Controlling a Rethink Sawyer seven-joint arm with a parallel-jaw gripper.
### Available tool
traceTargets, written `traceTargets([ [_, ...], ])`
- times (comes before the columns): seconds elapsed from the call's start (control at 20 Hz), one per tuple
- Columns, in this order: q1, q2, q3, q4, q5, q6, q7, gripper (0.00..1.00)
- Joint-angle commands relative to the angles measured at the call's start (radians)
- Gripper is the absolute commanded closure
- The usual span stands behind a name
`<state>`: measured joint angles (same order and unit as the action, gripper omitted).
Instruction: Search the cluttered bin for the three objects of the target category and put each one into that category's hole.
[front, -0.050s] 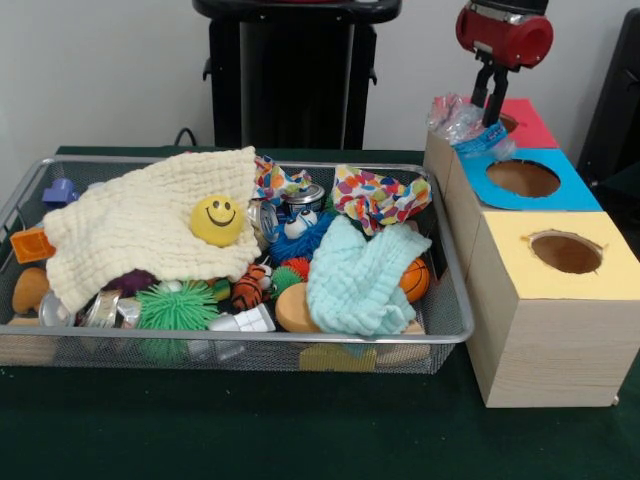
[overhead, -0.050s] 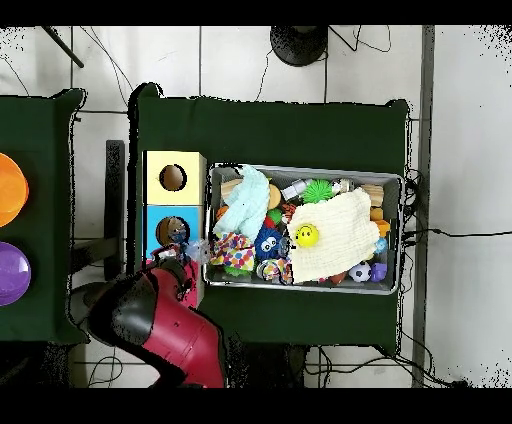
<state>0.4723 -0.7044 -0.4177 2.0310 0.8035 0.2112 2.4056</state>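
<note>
The wire bin (front, -0.050s: 440, 300) sat mid-table, crammed with cloths and toys. Beside it stood a row of wooden boxes: yellow-topped (front, -0.050s: 560, 255), blue-topped (front, -0.050s: 525, 180), red-topped (front, -0.050s: 528, 122) (each with a hole). Above the blue hole's edge, the gripper (front, -0.050s: 488, 118) had its jaws pinching a crumpled clear plastic bottle (front, -0.050s: 462, 128).
</note>
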Motion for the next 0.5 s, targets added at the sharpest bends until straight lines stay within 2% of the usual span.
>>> traceTargets([
  [0.05, 0.017, 0.043, 0.137, 0.029, 0.087, 0.02, 0.325, 1.0],
  [0.5, 0.073, 0.05, 0.02, -0.038, 0.06, 0.156, 0.342, 1.0],
])
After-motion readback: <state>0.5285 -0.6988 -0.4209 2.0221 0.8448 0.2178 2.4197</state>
